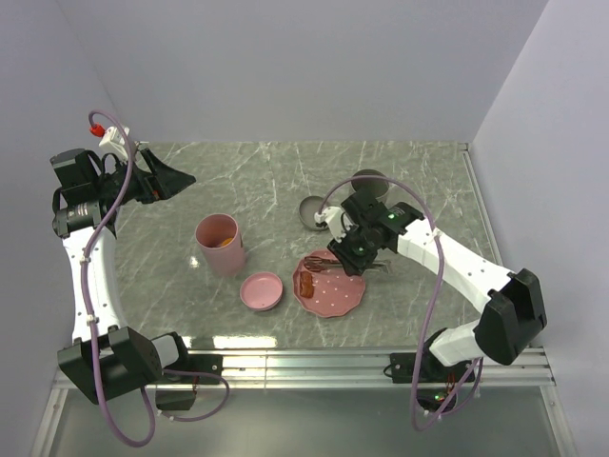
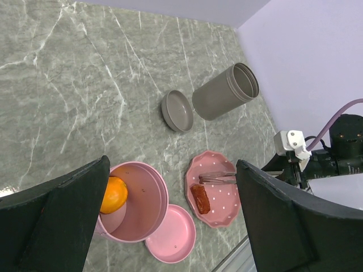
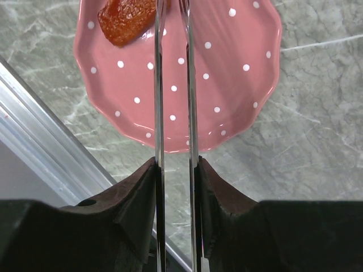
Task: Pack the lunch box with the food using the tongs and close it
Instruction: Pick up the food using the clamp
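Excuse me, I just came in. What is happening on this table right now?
The right hand is shut on the tongs, whose tips reach over the dotted plate, close to a sausage piece lying on it. The pink lunch box stands open with a whole orange inside, its lid on the table beside it. The left hand is open and holds nothing, off at the far left.

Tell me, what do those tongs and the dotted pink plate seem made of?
The tongs look like polished metal: thin, grey, with mirror-like streaks. The pink plate seems glazed ceramic or glossy plastic; its soft highlights fit either.
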Controlling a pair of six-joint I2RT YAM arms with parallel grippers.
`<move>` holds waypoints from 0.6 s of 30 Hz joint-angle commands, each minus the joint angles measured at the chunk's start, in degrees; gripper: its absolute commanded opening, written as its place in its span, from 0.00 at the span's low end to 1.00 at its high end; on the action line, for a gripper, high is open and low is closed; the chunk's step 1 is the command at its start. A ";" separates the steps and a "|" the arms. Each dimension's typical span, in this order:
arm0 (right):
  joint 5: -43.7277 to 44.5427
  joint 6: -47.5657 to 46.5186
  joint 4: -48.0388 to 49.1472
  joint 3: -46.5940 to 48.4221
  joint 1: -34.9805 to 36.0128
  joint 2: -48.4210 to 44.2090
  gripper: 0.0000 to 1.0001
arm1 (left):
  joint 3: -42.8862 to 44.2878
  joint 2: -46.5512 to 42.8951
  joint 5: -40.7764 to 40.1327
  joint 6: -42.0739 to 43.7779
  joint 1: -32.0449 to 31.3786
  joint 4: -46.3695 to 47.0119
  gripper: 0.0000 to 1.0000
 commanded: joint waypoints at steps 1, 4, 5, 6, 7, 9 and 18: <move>1.75 3.50 1.71 2.67 0.39 -2.14 0.39 | 0.50 -0.36 0.62 1.05 0.19 0.98 0.99; 3.51 6.93 1.36 2.41 0.30 -5.21 0.42 | 0.32 -0.44 0.62 1.22 0.19 0.89 0.99; 4.13 7.64 1.27 2.23 0.12 -6.10 0.43 | 0.24 -0.53 0.62 1.13 0.11 1.06 0.99; 4.13 8.35 1.27 1.88 -0.05 -7.07 0.47 | 0.15 -0.62 0.71 1.05 0.28 1.15 0.99; 4.31 9.22 1.36 1.18 -0.05 -8.90 0.49 | 0.06 -0.62 0.80 0.87 0.19 1.41 0.99; 4.84 10.11 2.41 0.13 -0.23 -10.58 0.52 | -0.03 -0.62 0.80 0.78 0.19 1.42 0.99; -6.40 11.87 -1.36 -1.99 -0.23 -10.07 0.57 | 0.41 -0.44 -0.52 3.42 0.19 -1.74 1.00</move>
